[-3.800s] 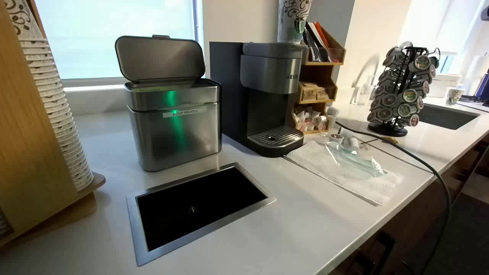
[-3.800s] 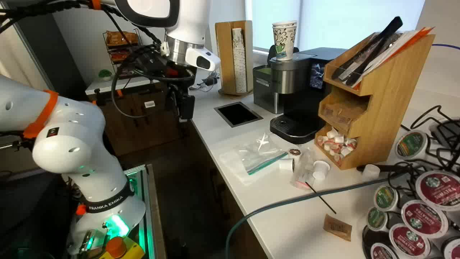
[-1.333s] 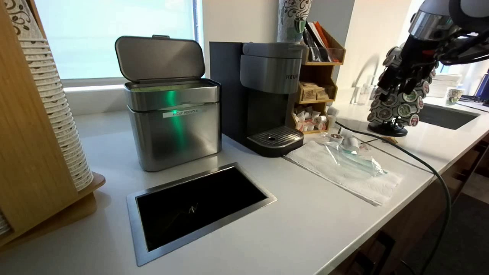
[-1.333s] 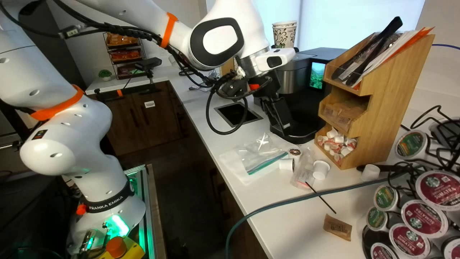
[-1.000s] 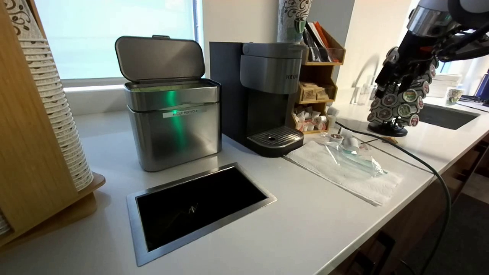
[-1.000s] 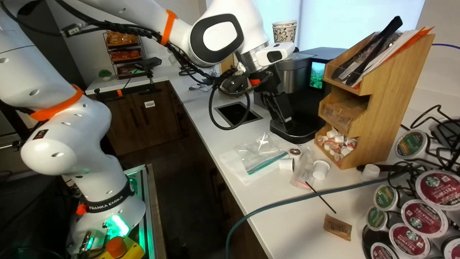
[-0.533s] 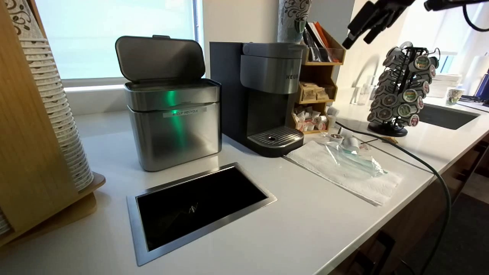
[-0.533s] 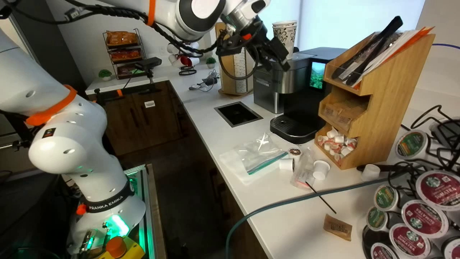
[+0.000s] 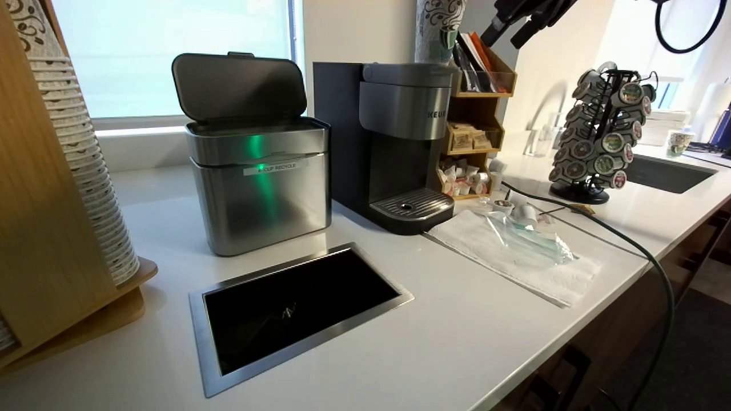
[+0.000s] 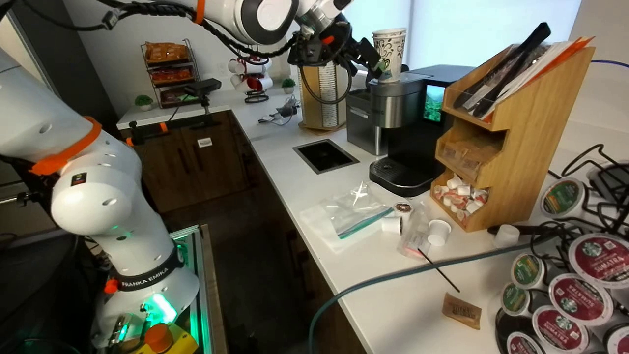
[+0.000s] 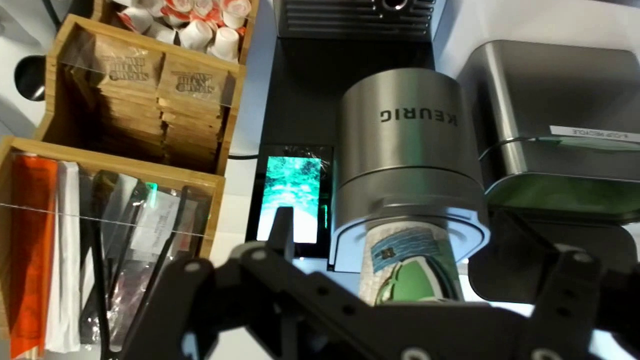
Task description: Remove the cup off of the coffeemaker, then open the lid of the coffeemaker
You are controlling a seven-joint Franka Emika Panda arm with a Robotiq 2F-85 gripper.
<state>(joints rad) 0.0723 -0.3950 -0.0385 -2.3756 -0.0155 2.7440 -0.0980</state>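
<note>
While the cup tops the coffeemaker, our gripper stands spread

We see the cup upright on the coffeemaker's closed lid. Our fingers are released and wide apart in front of the coffeemaker's top; in the wrist view the cup shows between them. Beside the coffeemaker stands the steel bin.

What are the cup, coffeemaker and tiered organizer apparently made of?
Cup: likely paper, matte-looking, from its printed swirls.
Coffeemaker: satin front, metal or metal-look plastic, by its streaked sheen.
Tiered organizer: smooth wood or bamboo, tan with apparent faint grain.
</note>
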